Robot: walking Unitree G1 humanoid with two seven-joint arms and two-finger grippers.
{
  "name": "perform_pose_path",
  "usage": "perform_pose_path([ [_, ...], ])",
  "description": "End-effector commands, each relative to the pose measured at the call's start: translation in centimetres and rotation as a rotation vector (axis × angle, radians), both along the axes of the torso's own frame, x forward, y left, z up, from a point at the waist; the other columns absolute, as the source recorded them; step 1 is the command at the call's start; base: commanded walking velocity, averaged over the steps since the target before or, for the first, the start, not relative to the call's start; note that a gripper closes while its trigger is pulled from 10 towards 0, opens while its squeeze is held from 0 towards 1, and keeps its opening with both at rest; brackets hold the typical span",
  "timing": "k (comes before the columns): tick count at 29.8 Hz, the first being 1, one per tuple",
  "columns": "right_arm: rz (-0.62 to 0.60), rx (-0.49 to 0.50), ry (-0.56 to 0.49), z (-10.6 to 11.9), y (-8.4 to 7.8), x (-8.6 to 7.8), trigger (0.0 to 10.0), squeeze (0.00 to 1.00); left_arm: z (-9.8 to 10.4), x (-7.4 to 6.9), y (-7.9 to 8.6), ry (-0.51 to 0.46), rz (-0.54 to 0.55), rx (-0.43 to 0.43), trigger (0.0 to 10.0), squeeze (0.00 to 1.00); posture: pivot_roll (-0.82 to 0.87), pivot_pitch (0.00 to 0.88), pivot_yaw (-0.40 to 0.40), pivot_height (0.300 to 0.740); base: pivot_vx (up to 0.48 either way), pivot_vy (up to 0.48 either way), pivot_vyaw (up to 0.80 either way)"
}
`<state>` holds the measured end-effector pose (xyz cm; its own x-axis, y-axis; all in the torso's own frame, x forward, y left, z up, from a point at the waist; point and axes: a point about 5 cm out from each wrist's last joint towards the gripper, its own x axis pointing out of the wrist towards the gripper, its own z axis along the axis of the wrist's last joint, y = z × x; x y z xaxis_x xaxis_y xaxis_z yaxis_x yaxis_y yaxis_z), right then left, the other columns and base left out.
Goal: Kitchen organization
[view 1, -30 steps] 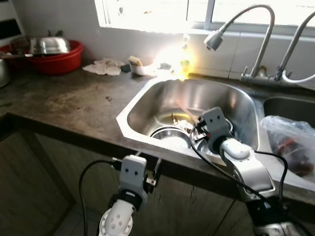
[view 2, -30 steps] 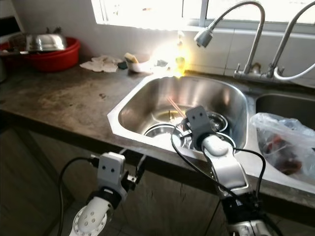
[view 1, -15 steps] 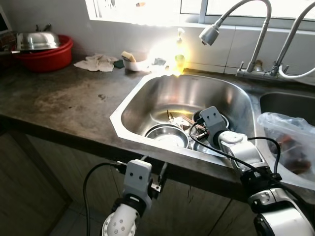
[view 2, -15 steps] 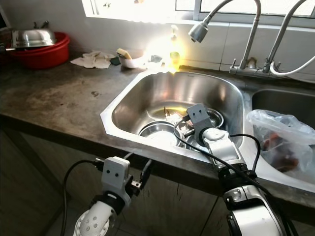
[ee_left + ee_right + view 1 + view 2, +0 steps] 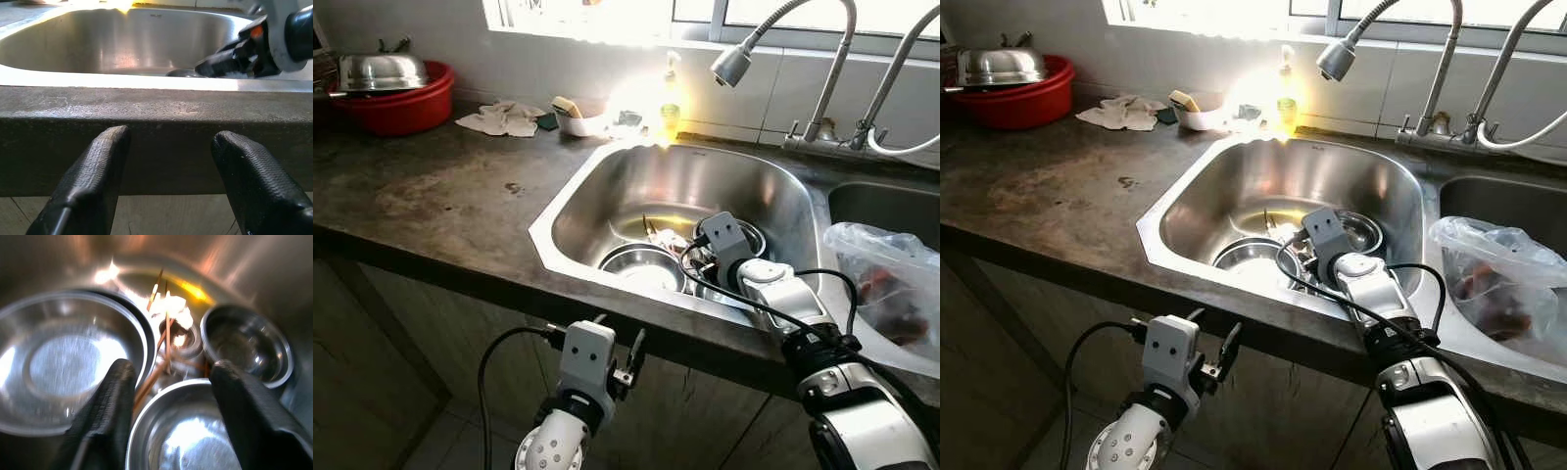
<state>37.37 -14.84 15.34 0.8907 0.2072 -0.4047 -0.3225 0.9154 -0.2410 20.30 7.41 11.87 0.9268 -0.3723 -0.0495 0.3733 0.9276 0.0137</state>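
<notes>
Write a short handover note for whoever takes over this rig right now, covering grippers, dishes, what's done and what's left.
Right gripper: open, down in the sink, above the steel bowls and chopsticks, holding nothing.
Left gripper: open, idle below the counter edge.
Done: nothing lifted out yet.
Left: grasp and clear the bowls and chopsticks. Red basin and plastic bag untouched.

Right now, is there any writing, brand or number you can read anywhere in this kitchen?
None can be read.
Sink: a small stamped mark on the back wall, too small to read.
Soap bottle: washed out by window glare; no label legible.
</notes>
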Motion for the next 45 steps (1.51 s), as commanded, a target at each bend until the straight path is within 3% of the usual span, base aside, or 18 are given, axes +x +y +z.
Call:
perform_pose_path([
  [1, -0.006, 0.025, -0.042, 0.8, 0.0, 0.0, 10.0, 1.0, 0.3, 0.0, -0.1, -0.009, 0.002, 0.0, 10.0, 0.0, 0.14, 0.054, -0.064, 0.74, 0.0, 0.0, 0.0],
  [2, -0.02, 0.056, -0.107, 1.5, 0.0, -0.3, 10.0, 1.0, 0.3, 0.1, 0.0, -0.009, 0.006, 0.0, 10.0, 0.0, 0.13, 0.054, -0.058, 0.74, 0.0, 0.0, 0.0],
  [4, -0.017, 0.076, -0.128, 1.8, 0.1, -0.6, 10.0, 1.0, 0.3, 0.2, 0.0, -0.01, 0.007, 0.001, 10.0, 0.0, 0.13, 0.054, -0.06, 0.74, 0.0, 0.0, 0.0],
  [5, -0.017, 0.08, -0.158, 2.2, 0.0, -1.0, 10.0, 0.0, 0.3, 0.2, 0.0, -0.011, 0.009, 0.002, 10.0, 0.0, 0.13, 0.052, -0.062, 0.74, 0.0, 0.0, 0.0],
  [7, -0.033, 0.115, -0.22, 2.9, -0.2, -1.7, 10.0, 0.0, 0.3, 0.4, 0.1, -0.015, 0.013, 0.005, 10.0, 0.0, 0.13, 0.048, -0.06, 0.74, 0.0, 0.0, 0.0],
  [12, -0.043, 0.132, -0.243, 3.1, -0.3, -2.0, 10.0, 0.0, 0.3, 0.5, 0.1, -0.016, 0.015, 0.007, 10.0, 0.0, 0.13, 0.047, -0.059, 0.74, 0.0, 0.0, 0.0],
  [14, -0.069, 0.212, -0.387, 4.2, -0.3, -3.8, 10.0, 0.0, 0.4, 0.8, 0.6, -0.023, 0.054, 0.012, 10.0, 0.0, 0.12, 0.035, -0.047, 0.74, 0.0, 0.0, 0.0],
  [17, -0.11, 0.286, -0.505, 3.5, 0.1, -9.1, 10.0, 0.0, 0.6, 1.1, 1.0, -0.03, 0.081, 0.023, 10.0, 0.0, 0.11, 0.029, -0.041, 0.74, 0.0, 0.0, 0.0],
  [18, -0.11, 0.286, -0.505, 3.5, 0.1, -9.1, 10.0, 0.0, 0.6, 1.1, 1.0, -0.03, 0.081, 0.023, 10.0, 0.0, 0.11, 0.029, -0.041, 0.74, 0.0, 0.0, 0.0],
  [20, -0.137, 0.299, -0.527, 3.2, 0.3, -10.9, 10.0, 0.0, 0.6, 1.2, 1.1, -0.028, 0.085, 0.023, 10.0, 0.0, 0.11, 0.026, -0.032, 0.74, 0.0, 0.0, 0.0],
  [24, -0.17, 0.292, -0.54, 3.0, 0.4, -12.7, 10.0, 0.0, 0.6, 1.3, 1.2, -0.027, 0.087, 0.015, 10.0, 0.0, 0.1, 0.02, -0.022, 0.74, 0.0, 0.0, 0.0],
  [37, -0.248, 0.291, -0.499, 1.4, 0.7, -15.7, 10.0, 0.0, 1.3, 1.4, 1.4, -0.053, 0.074, -0.004, 10.0, 0.0, 0.1, 0.005, -0.002, 0.74, 0.0, 0.0, 0.0],
  [45, -0.246, 0.286, -0.51, 1.4, 1.0, -15.5, 10.0, 0.0, 1.3, 1.3, 1.5, -0.055, 0.074, 0.002, 10.0, 0.0, 0.11, 0.003, -0.003, 0.74, 0.0, 0.226, 0.7],
])
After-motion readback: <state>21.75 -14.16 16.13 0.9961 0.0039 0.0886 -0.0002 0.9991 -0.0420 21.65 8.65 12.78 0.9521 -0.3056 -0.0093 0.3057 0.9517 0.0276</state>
